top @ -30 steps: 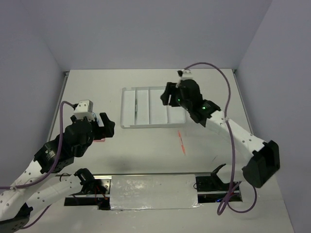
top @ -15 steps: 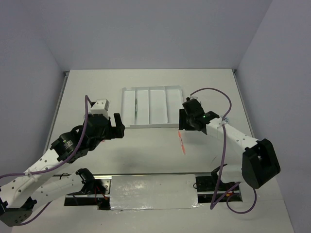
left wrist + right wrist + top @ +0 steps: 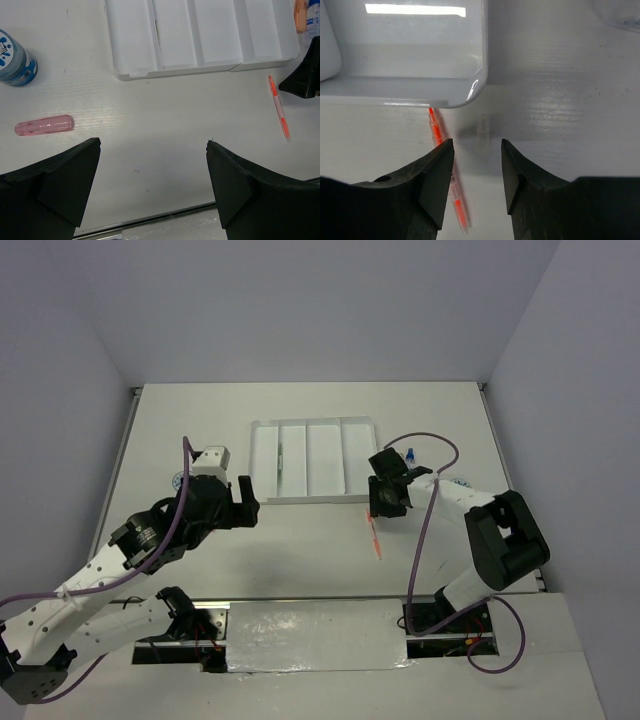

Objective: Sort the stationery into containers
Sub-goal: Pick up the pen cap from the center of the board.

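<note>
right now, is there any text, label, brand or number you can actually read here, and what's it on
No text can be read in any view.
blue-white roll: dark print on its white top, too blurred to read.
small bottle: blue label cut off by the picture's edge, unreadable.
orange pen: any print on the barrel is too small to read.
white tray: no text visible.

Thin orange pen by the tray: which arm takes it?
Right, likely. The open right gripper hangs over the thin orange pen beside a corner of the white plastic tray; the left gripper sits farther off.
</note>
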`<state>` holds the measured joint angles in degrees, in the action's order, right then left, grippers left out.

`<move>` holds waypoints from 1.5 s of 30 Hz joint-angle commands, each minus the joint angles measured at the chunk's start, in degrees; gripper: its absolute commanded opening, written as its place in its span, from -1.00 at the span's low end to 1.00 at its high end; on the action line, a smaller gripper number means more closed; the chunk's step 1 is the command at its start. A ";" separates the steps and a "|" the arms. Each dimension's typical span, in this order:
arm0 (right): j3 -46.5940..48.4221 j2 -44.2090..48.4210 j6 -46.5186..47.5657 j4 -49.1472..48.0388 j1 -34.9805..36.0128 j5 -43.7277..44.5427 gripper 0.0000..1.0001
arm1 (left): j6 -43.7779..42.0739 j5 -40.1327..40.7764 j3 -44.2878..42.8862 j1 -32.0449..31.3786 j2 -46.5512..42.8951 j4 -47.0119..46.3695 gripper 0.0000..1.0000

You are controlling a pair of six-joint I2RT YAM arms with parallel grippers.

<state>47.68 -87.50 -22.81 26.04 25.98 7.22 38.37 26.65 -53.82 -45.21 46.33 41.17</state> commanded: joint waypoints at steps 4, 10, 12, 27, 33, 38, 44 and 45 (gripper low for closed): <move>1.54 -2.49 1.18 -2.49 -0.49 1.30 -0.06 | -0.49 -0.99 -0.23 -0.05 1.31 -1.53 0.99; 1.28 -4.16 1.54 -2.57 -0.93 1.21 -0.21 | -0.49 -0.99 -0.23 -0.05 1.40 -1.53 0.99; 1.19 -4.52 1.71 -2.92 -1.10 -0.36 -0.29 | -0.49 -1.08 -0.23 -0.05 1.31 -1.62 0.99; -0.92 10.65 1.54 0.49 -1.10 0.50 -0.94 | 3.88 -14.60 1.96 -1.10 8.49 -14.60 0.97; 0.04 23.41 1.01 5.42 -1.02 6.66 -0.94 | 13.90 -9.28 -3.20 -9.18 23.26 -17.53 0.98; 1.88 33.61 0.75 9.55 -1.81 10.61 -0.97 | 24.71 -5.57 -9.98 -13.58 37.77 -16.91 0.99; 3.29 40.30 2.06 11.48 -2.16 12.29 -0.99 | 29.22 2.51 -23.50 -19.82 52.44 -13.49 0.99; 3.38 40.65 2.07 12.10 -2.33 12.46 -1.00 | 29.57 3.31 -28.13 -20.26 56.64 -10.70 0.99</move>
<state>48.51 -48.21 -21.43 35.70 24.08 17.15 63.48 23.88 -72.71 -62.81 97.62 27.88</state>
